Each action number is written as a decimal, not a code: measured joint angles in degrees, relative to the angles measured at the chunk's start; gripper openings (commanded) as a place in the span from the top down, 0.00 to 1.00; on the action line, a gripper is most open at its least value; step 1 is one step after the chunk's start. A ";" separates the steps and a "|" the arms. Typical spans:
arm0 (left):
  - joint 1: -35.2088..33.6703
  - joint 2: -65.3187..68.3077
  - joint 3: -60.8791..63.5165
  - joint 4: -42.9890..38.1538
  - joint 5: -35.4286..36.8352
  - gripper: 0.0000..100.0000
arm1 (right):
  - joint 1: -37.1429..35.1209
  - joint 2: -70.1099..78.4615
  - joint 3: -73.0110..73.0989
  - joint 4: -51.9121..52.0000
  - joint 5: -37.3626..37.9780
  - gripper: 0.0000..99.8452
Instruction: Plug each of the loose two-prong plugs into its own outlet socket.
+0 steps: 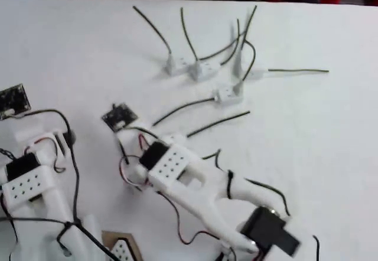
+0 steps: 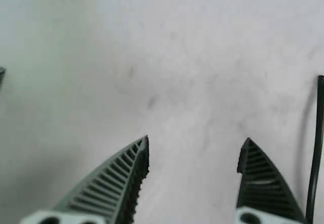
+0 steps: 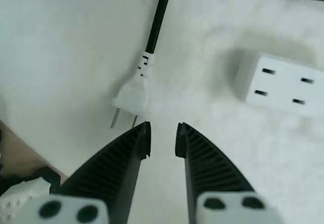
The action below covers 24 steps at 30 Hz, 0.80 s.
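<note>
**Right pincer** [image 3: 162, 133]: dark ribbed fingers nearly together, with a narrow gap between the tips. It holds nothing and hangs low over the white surface [image 3: 61, 41].

**Plug** [image 3: 132, 95]: white, two-prong, lying flat on the surface just ahead of the right pincer's tips. The prongs point back towards the pincer and end close beside one fingertip; I cannot tell whether they touch. It lies outside the gap between the fingers, slightly to one side of it.

**Cable** [image 3: 158, 19]: black, running from the back of the plug straight away from the pincer.

**Outlet** [image 3: 283, 84]: white block with four slots showing. It lies ahead of the right pincer on the side opposite the plug, near the plug but apart from it.

**Left pincer** [image 2: 196, 143]: fingers spread wide with nothing between them, over bare surface.

**Wire** [image 2: 318, 143]: black, lying along the outer side of one left finger.

**Further outlets** [image 1: 204, 69]: a cluster of white blocks with dark leads, well beyond the right pincer.
</note>
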 measured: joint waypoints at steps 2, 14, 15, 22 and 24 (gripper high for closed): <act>-0.53 0.00 0.35 -0.62 0.00 0.71 | -0.44 2.02 0.00 -2.29 -1.58 0.91; -0.62 0.00 0.62 -0.97 0.00 0.71 | -2.73 4.75 -0.18 -8.62 -5.80 0.91; -0.62 0.00 0.70 -0.97 0.00 0.71 | -2.81 5.01 -0.26 -8.70 -5.98 0.91; -0.62 0.00 0.70 -0.97 0.00 0.71 | -3.25 11.60 -3.43 -9.67 -6.33 0.91; -0.62 0.00 0.70 -0.97 0.00 0.71 | -3.34 13.98 -5.54 -9.67 -6.42 0.91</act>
